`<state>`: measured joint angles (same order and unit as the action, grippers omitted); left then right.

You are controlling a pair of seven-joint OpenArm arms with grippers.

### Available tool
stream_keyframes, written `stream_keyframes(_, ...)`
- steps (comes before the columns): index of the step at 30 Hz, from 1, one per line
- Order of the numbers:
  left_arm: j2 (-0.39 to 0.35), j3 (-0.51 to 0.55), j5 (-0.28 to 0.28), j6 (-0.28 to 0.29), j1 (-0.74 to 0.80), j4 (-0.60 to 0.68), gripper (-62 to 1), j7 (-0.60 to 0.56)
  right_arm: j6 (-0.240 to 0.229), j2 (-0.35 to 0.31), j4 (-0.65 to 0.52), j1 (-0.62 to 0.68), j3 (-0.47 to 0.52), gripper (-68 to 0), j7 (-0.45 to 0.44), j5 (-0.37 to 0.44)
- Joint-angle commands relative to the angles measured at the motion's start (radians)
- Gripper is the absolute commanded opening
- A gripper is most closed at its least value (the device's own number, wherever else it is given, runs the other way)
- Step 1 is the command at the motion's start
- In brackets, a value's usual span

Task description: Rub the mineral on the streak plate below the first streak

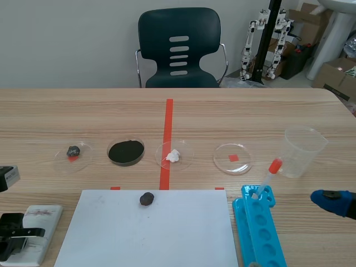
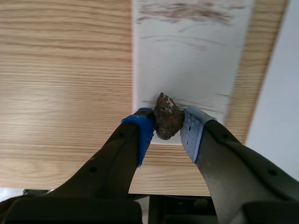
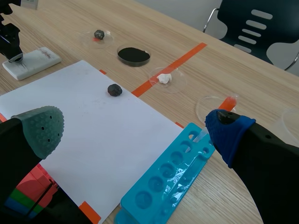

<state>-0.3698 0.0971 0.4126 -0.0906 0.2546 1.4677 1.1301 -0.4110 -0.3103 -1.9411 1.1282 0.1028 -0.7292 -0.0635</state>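
In the left wrist view my left gripper [image 2: 168, 128] is shut on a rough brown mineral [image 2: 167, 121]. The mineral touches the near end of the white streak plate [image 2: 187, 60]. A reddish-brown first streak [image 2: 191, 11] runs across the plate's far end, and faint thin lines [image 2: 205, 103] lie beside the mineral. In the scene view the streak plate [image 1: 39, 222] lies at the table's front left with the left gripper [image 1: 25, 233] over it. My right gripper [image 3: 135, 133] hangs open and empty by the blue tray, at the scene's right [image 1: 334, 201].
A white paper sheet [image 1: 150, 233] carries a dark rock [image 1: 147, 198]. Behind it stand petri dishes with a rock [image 1: 73, 151], black powder [image 1: 126, 152], white bits [image 1: 173, 156] and one empty [image 1: 233, 158]. A plastic cup [image 1: 303, 151], pipette [image 1: 267, 178] and blue well tray [image 1: 258, 228] are at the right.
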Motion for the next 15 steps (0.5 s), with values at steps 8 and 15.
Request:
stream_keyframes(8, -0.011, 0.002, 0.033, 0.006, 0.008, -0.003, -56.8, 0.004, -0.001, 0.000, -0.009, 0.002, 0.003, -3.7, -0.015, 0.010)
stream_keyframes(15, -0.011, -0.013, 0.171, 0.098, 0.008, -0.003, -56.8, -0.007, -0.001, 0.000, -0.009, 0.002, 0.003, -3.7, -0.015, 0.010)
